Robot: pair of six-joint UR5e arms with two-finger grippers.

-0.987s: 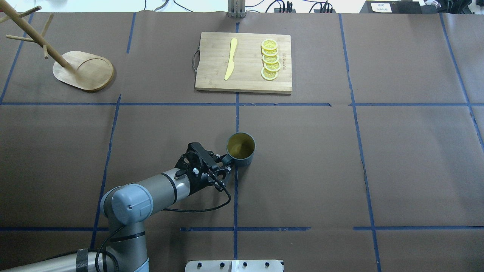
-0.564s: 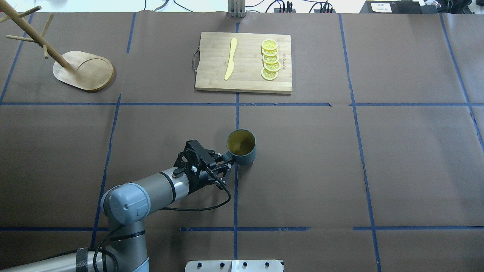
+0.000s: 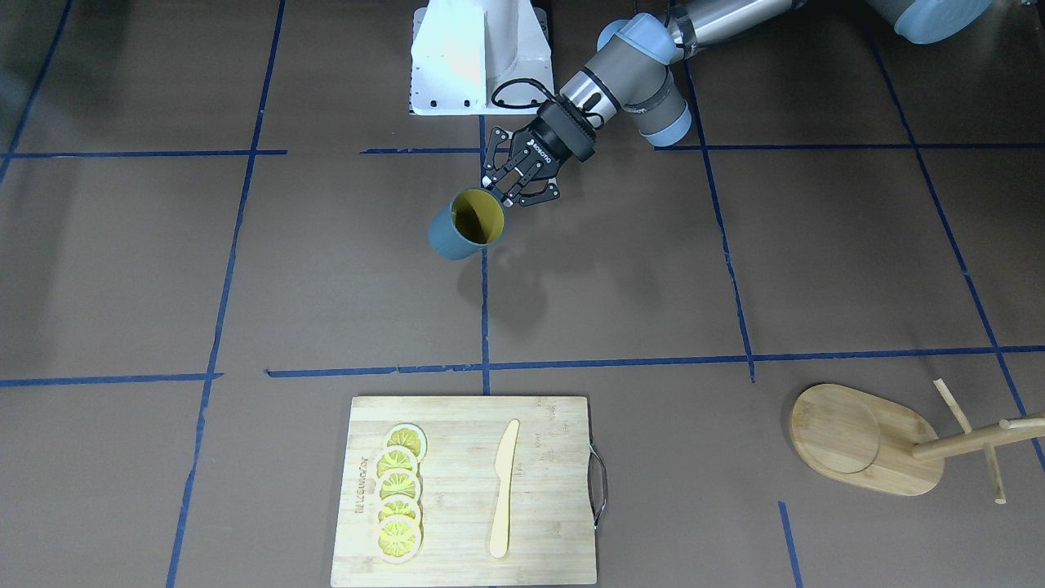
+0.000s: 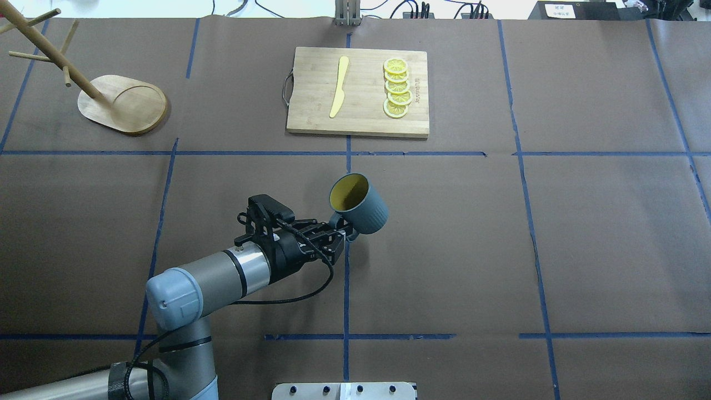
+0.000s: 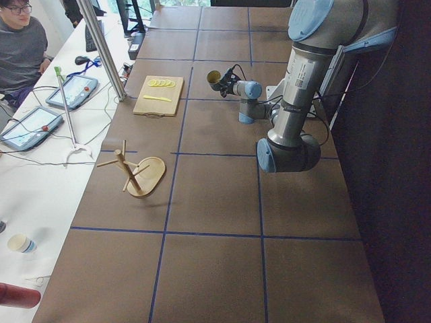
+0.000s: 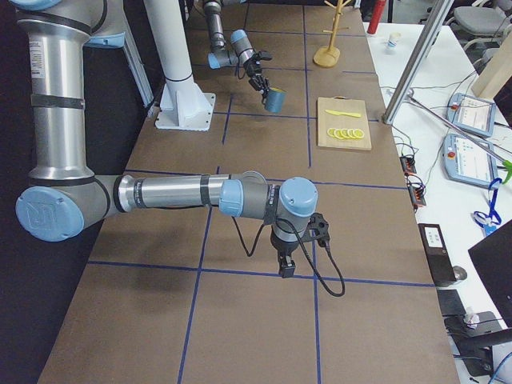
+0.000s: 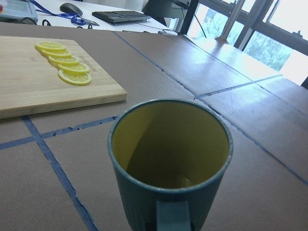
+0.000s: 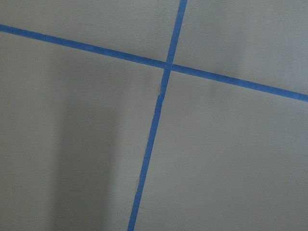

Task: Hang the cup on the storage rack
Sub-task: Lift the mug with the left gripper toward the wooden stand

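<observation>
So the left end effector [image 4: 340,232] is pinched onto the cup [image 4: 360,204], fingers clamped on the handle [image 7: 173,217]. The cup is off the desk [image 4: 555,233]. In the front-facing view you can see its shadow [image 3: 490,282] sitting apart from it on the brown paper. It's tilted too: the yellow mouth leans back toward the end effector and the ribbed bottom points away from it. From the left wrist cam the open mouth sits in the middle of the frame and there's nothing in it.

The storage rack [image 4: 122,104] is way off, far forward and left of that end effector, well apart from the cup. It stands on its oval base with the post leaning in the camera's perspective, and nothing hangs on the pegs.

Straight ahead of the left end effector, further out on the desk, there's a cutting board [image 4: 361,119]. It has a row of lemon slices [image 4: 397,89] and a yellow knife [image 4: 339,86] lying on it.

The right end effector [image 6: 286,268] only turns up in the right side view, pointing down over the desk and well away from the cup. Can't tell if it's spread or pressed together. Its own wrist cam just shows desk and crossing blue tape [image 8: 166,67].
</observation>
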